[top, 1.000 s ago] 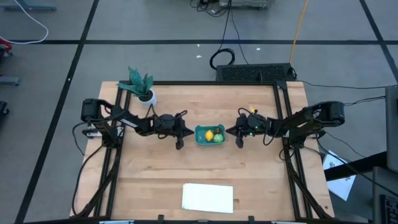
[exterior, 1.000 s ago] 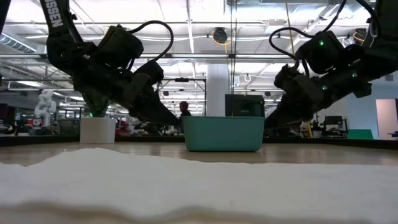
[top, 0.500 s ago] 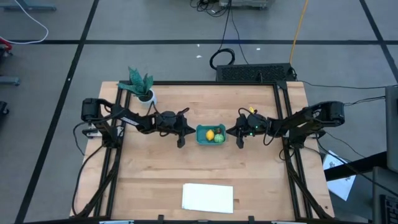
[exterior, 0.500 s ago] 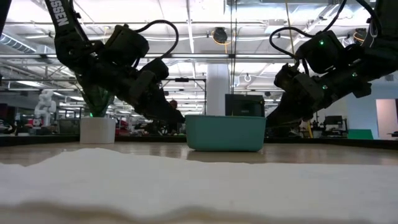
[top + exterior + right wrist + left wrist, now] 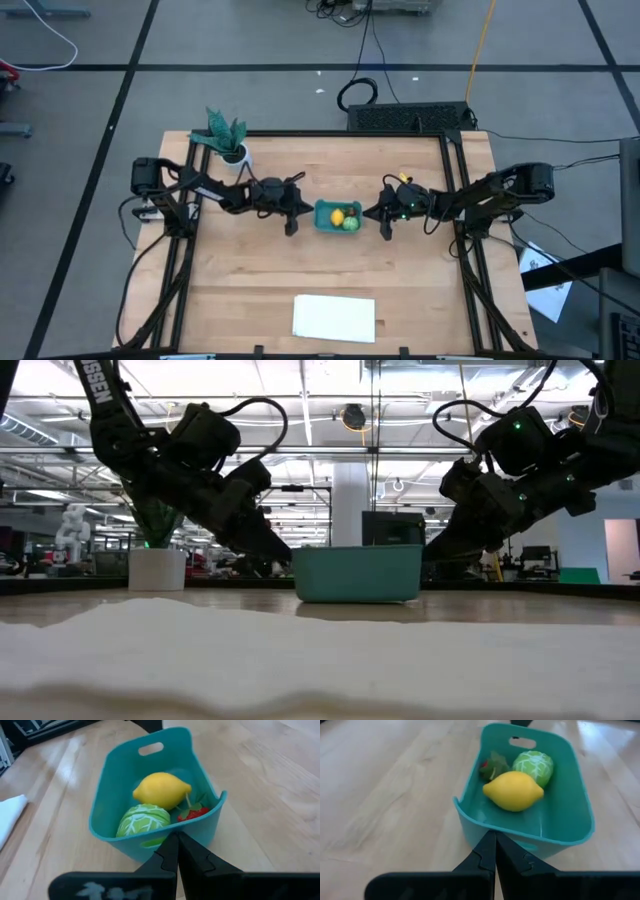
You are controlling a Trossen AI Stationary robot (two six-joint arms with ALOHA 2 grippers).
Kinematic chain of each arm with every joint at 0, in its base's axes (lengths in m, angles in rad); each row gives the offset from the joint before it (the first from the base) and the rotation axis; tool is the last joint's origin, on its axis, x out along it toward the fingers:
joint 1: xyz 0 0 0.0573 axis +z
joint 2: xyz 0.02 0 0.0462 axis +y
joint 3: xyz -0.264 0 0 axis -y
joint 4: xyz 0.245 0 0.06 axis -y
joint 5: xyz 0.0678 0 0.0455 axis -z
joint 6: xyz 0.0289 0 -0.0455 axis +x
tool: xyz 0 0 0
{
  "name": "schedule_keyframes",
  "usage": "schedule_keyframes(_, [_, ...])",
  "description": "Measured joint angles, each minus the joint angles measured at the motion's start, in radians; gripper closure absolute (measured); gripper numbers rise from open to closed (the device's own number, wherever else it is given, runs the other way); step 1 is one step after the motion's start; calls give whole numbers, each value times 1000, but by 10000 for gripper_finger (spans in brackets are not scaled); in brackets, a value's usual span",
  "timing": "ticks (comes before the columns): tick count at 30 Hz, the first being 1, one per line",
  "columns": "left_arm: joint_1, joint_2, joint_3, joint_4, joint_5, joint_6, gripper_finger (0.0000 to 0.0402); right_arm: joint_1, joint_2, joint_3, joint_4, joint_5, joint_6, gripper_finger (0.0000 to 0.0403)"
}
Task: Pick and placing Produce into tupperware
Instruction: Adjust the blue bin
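With lemon (image 5: 513, 791), green ball (image 5: 533, 766) and red fruit (image 5: 193, 813) inside the tub (image 5: 338, 217) between both closed jaws, keep left gripper (image 5: 491, 851) and right gripper (image 5: 174, 849) against its ends, nudging it.

Both arms reach inward from opposite sides, stretched low and angled downward, their tips facing each other near the middle of the surface. The left claw (image 5: 291, 216) has its fingers pressed together. The right claw (image 5: 381, 216) is likewise fully closed.
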Motion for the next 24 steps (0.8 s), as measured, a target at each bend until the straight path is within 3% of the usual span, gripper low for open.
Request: schedule_keyframes(24, [-4,0,2,-6,8,-6,396,-1,0,3,-28,1,2,403])
